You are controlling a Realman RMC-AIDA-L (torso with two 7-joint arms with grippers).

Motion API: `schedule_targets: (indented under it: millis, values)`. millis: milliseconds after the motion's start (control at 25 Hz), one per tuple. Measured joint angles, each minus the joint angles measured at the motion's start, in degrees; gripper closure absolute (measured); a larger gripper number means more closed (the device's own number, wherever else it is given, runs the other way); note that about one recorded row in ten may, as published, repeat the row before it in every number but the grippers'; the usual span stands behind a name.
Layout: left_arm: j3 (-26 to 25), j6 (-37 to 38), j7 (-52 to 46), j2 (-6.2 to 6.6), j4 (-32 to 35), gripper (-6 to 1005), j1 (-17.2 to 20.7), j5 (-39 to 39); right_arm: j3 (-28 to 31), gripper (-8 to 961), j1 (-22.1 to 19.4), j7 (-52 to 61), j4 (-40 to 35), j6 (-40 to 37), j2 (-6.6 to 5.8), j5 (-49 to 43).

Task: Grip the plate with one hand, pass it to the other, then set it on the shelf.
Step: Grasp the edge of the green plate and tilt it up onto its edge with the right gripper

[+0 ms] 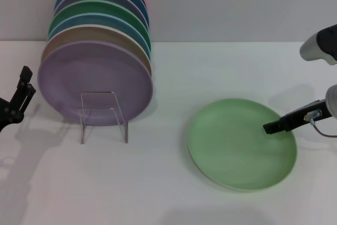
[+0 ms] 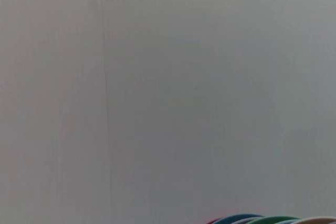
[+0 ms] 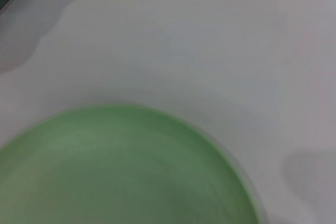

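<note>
right hand (image 1: 269, 128) over the plate (image 1: 239, 146) rim, grip seemingly unclosed, cannot tell.

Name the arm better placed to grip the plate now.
Right. The right gripper is already over the plate; the left gripper sits at the table's far left, beyond the rack.

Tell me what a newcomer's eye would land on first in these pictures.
First, the row of coloured plates standing on edge at the table's far left, a lilac plate in front, leaning against the metal wire rack. Next, the mint-green plate lying flat to the right, with the right gripper reaching over its right rim. The left gripper waits at the left edge.
</note>
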Motion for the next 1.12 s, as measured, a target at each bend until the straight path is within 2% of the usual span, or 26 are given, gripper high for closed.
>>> schedule_targets:
  millis: [200,320,520,920,1120]
  values:
    - [0.1,-0.3,0.0,0.0,-0.4,234,0.0,0.0,-0.1,232,1.3,-0.8,-2.8,-0.7,-0.14,0.0]
    - [0.1,-0.3,0.0,0.0,-0.4,235,0.0,0.0,-0.1,459,1.7,-2.1,-3.4,-0.7,-0.18,0.2]
    - [0.1,-0.2,0.0,0.0,-0.5,237,-0.1,0.0,-0.2,664,1.7,-2.6,-3.7,-0.7,-0.18,0.3]
    - [0.1,0.0,0.0,0.0,-1.3,240,0.0,0.1,0.4,788,0.5,-3.9,-2.9,-0.4,0.01,3.0]
    - [1.3,0.4,0.0,0.0,-2.4,242,0.6,0.2,2.9,800,-0.5,-5.9,-2.6,0.0,-0.05,7.0]
